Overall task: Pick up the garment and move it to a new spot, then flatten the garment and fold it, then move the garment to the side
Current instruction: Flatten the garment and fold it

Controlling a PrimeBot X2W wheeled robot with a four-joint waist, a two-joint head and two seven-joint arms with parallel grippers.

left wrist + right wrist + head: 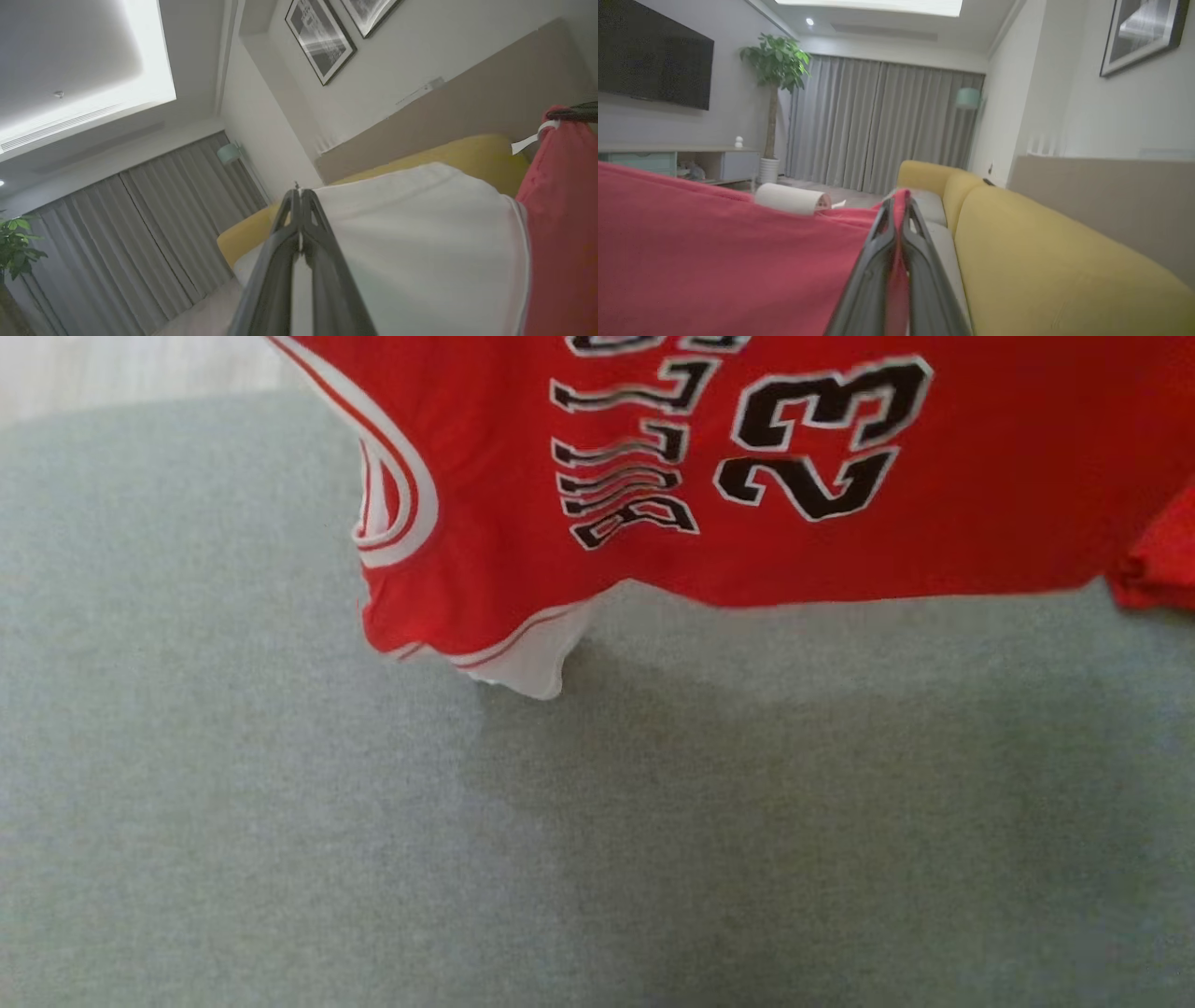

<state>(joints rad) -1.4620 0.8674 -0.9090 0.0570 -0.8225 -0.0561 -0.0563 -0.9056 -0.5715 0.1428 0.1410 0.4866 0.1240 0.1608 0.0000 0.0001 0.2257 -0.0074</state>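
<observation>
head view: garment [840, 551] hangs at 12 o'clock over grey seat [280, 821] (lifted, not yet laid); left gripper [299, 191] and right gripper [899, 201] pinch it; flattening, folding remain.

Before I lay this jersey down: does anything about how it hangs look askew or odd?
Yes. The jersey hangs unevenly over the grey cushion. On the robot's left, by the armhole, its lower edge sags and bunches, and a white flap pokes out below the red. The left pincer and right pincer are both shut on its cloth.
</observation>
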